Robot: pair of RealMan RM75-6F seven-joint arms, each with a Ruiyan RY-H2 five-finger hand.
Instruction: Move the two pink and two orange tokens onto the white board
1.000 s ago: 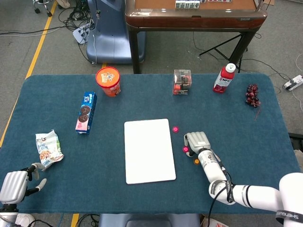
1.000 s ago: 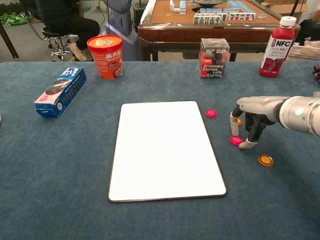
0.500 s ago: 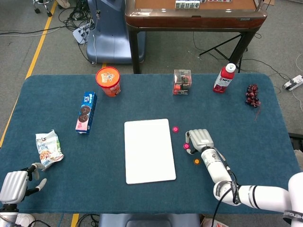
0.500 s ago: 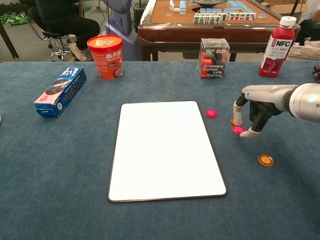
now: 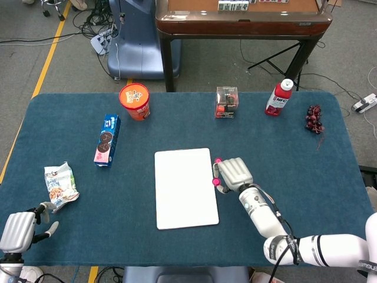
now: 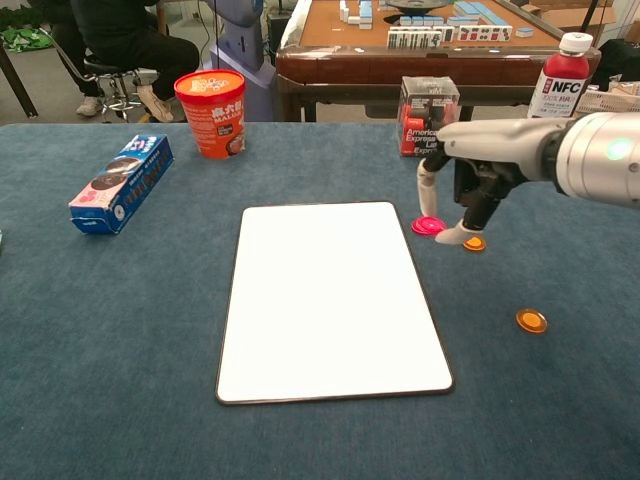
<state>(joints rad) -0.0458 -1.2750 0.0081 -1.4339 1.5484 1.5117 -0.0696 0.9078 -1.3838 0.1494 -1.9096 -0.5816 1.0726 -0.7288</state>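
Left robot hand (image 5: 17, 231): seen low at the worktop's (image 5: 118, 200) near left corner, nothing held, fingers slightly apart
Snack packet (image 5: 60, 186): laid near the left robot hand
Biscuit box (image 6: 121, 183): laid left of the white board
White board (image 6: 325, 296): laid flat at the middle, no token on it
Right robot hand (image 6: 462, 190): raised just right of the board's far corner, a pink token (image 6: 433, 224) pinched between thumb and fingertip
Second pink token: cannot be told apart beneath the hand
Orange token (image 6: 474, 243): on the cloth just beside the fingertip
Other orange token (image 6: 531, 320): well apart, nearer the front
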